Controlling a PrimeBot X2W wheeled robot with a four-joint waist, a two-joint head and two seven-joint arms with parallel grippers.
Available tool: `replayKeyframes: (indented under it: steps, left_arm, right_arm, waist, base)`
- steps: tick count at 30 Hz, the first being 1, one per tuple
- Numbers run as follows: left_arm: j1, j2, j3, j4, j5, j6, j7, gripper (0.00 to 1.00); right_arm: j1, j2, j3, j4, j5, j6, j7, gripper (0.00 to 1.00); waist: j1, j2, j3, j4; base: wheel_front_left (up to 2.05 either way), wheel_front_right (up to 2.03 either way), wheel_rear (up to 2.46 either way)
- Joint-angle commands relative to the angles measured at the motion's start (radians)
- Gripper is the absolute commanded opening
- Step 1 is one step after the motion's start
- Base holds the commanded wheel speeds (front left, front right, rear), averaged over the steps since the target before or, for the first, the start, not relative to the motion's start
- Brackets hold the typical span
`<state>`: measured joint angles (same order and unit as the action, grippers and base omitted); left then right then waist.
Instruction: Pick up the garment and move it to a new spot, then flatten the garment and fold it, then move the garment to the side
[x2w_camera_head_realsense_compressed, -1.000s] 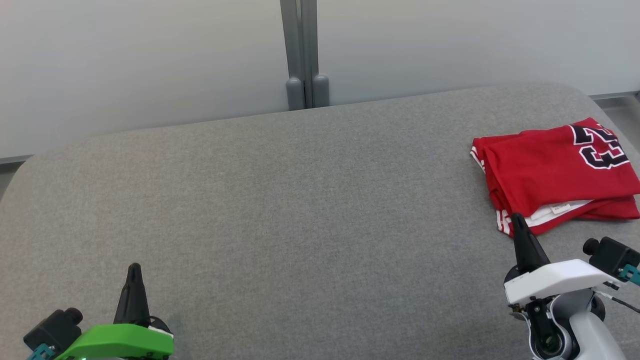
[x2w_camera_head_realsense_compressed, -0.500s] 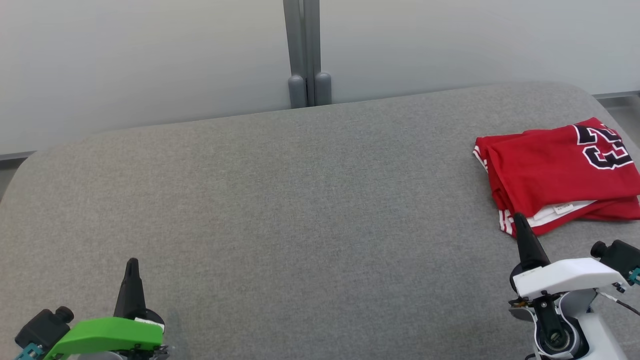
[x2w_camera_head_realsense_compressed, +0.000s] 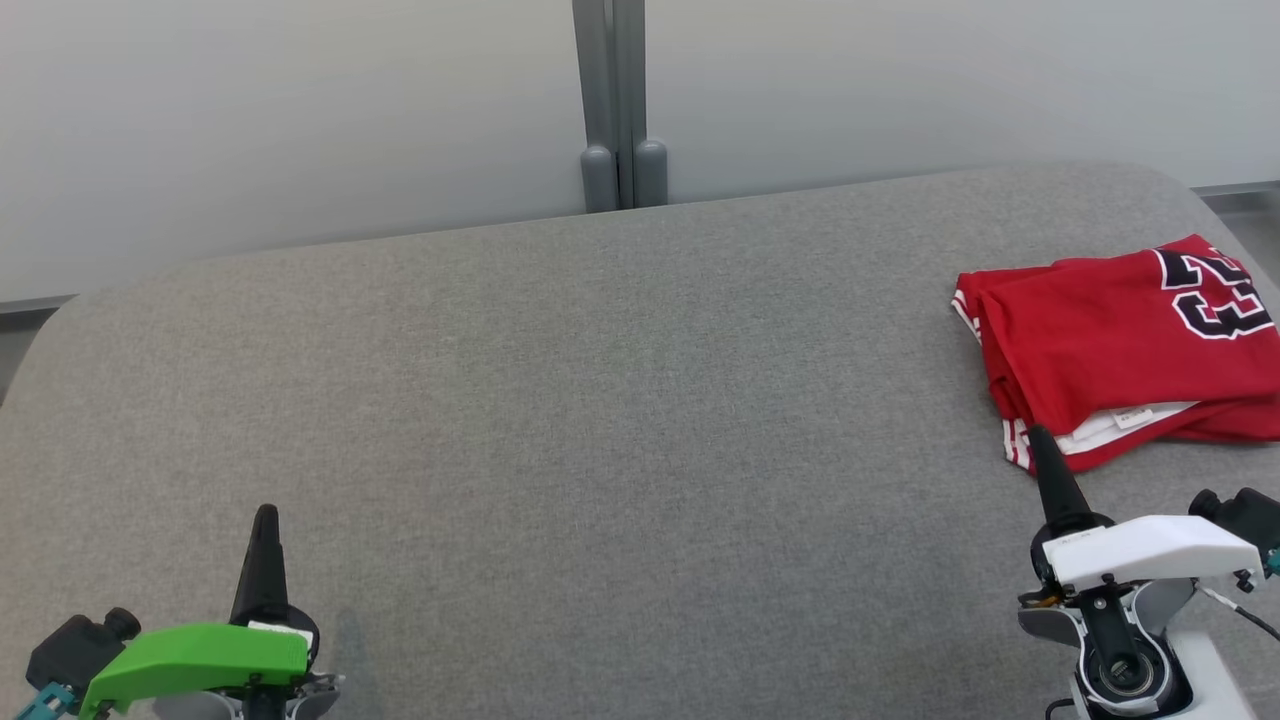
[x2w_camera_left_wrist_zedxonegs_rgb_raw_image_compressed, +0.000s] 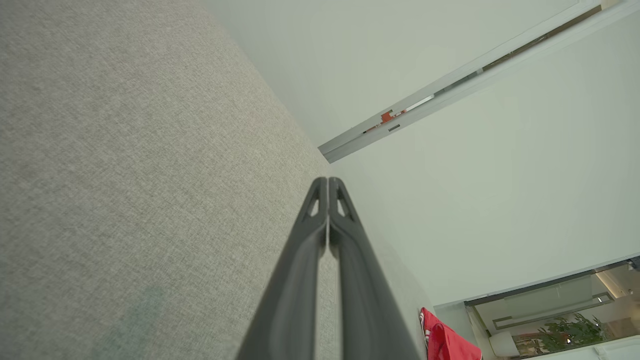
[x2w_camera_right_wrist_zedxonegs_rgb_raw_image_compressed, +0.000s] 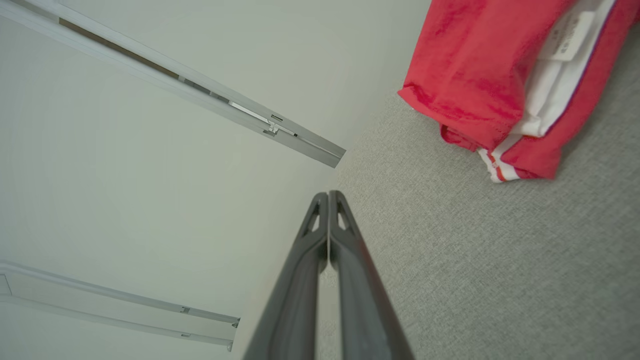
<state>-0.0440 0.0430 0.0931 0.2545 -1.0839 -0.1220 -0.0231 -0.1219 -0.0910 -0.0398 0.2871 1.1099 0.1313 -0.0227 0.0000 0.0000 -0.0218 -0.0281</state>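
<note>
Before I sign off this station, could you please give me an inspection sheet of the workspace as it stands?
Surface: grey woven fabric tabletop, flat, with rounded far corners.
Job's things: folded red jersey with white trim and black numerals, lying at the right side of the tabletop, with a white label showing at its near edge.
Clutter: nothing seen.
Grippers: left gripper shut and holding nothing, at the lower left. Right gripper shut and holding nothing, its tip near the jersey's near corner.
Cables: thin dark cable beside the right wrist.
Surroundings: pale wall panels joined by a grey upright post behind the tabletop.
</note>
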Motion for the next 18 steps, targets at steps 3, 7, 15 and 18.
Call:
replayKeyframes:
  steps: [3,7,15,18]
  left_arm:
    - [-0.03,0.008,0.005,-0.012,-0.051,-0.005,0.013,0.0]
    - [-0.034,0.008,0.007,-0.012,-0.092,-0.005,0.023,0.0]
    - [-0.041,0.009,0.01,-0.012,-0.169,-0.007,0.044,0.0]
    - [-0.043,0.009,0.011,-0.012,-0.196,-0.007,0.05,0.0]
  right_arm:
    - [0.003,0.001,-0.01,-0.016,0.048,0.0,0.013,0.0]
    - [0.004,0.004,-0.015,-0.019,0.086,0.0,0.024,0.0]
    - [0.005,0.01,-0.027,-0.024,0.161,0.0,0.044,0.0]
    - [0.006,0.013,-0.03,-0.025,0.184,0.0,0.052,0.0]
  waist:
    - [0.0,0.0,0.001,0.002]
    - [0.0,0.0,0.003,0.003]
    - [0.0,0.0,0.006,0.007]
    - [0.0,0.0,0.007,0.008]
  base:
    - [0.0,0.0,0.0]
    - [0.0,0.0,0.0]
    - [0.0,0.0,0.0]
    - [0.0,0.0,0.0]
